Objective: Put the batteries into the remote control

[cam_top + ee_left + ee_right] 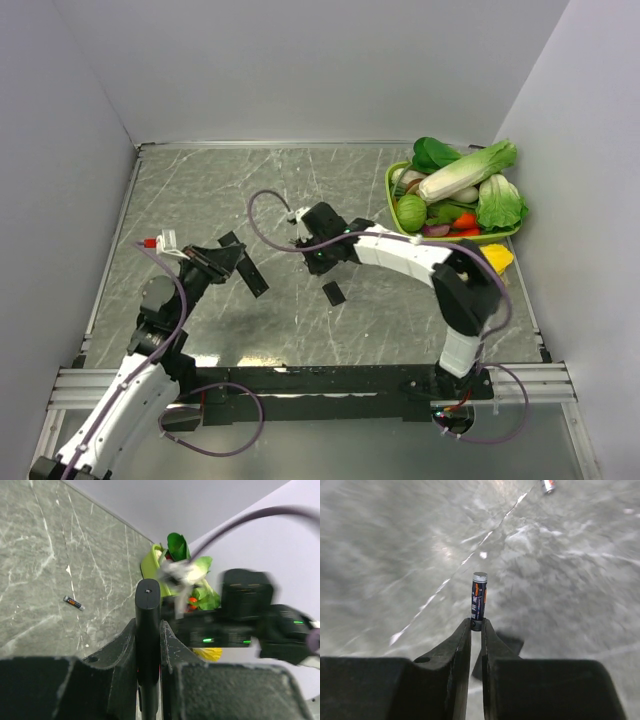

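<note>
The remote control (pixel 147 605), a slim black bar, stands on end between the fingers of my left gripper (pixel 148 625), which is shut on it. In the top view the remote control (pixel 252 275) hangs tilted above the table's left half, held by the left gripper (pixel 235 262). My right gripper (pixel 476 624) is shut on the lower end of one battery (pixel 478 600), a dark cylinder with a silver cap sticking out past the fingertips. In the top view the right gripper (pixel 318 260) hovers mid-table, just right of the remote. A second battery (pixel 73 602) lies loose on the table.
A small flat black cover piece (pixel 333 293) lies on the marble-patterned table (pixel 300 330) below the right gripper. A green basket of vegetables (pixel 460 195) fills the back right corner. Grey walls close in the table on three sides.
</note>
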Action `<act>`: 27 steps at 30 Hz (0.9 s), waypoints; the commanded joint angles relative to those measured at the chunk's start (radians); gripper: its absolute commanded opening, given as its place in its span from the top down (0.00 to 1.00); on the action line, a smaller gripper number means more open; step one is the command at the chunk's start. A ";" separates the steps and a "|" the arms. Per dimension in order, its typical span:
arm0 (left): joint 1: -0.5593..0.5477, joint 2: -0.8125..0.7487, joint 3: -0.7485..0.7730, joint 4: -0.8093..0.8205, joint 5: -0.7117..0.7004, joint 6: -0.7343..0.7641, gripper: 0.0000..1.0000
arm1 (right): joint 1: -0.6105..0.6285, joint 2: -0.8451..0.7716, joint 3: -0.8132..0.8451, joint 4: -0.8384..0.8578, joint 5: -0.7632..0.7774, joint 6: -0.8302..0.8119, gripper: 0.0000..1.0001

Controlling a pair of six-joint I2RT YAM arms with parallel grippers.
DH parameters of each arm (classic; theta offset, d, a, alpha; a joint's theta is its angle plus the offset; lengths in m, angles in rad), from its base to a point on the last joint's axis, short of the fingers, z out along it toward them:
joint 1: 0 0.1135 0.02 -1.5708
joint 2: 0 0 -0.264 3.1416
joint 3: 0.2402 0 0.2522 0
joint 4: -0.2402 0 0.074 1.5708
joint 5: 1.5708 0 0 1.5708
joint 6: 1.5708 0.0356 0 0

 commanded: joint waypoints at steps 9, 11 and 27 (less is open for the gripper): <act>0.003 0.264 -0.002 0.414 0.092 -0.063 0.99 | 0.021 -0.375 0.055 -0.145 -0.109 0.147 0.99; 0.003 0.291 0.001 0.442 0.092 -0.067 0.99 | 0.039 -0.396 0.086 -0.181 -0.120 0.161 0.99; -0.029 0.374 0.027 0.497 0.032 -0.133 0.99 | 0.134 -0.292 0.241 -0.219 -0.195 0.223 0.98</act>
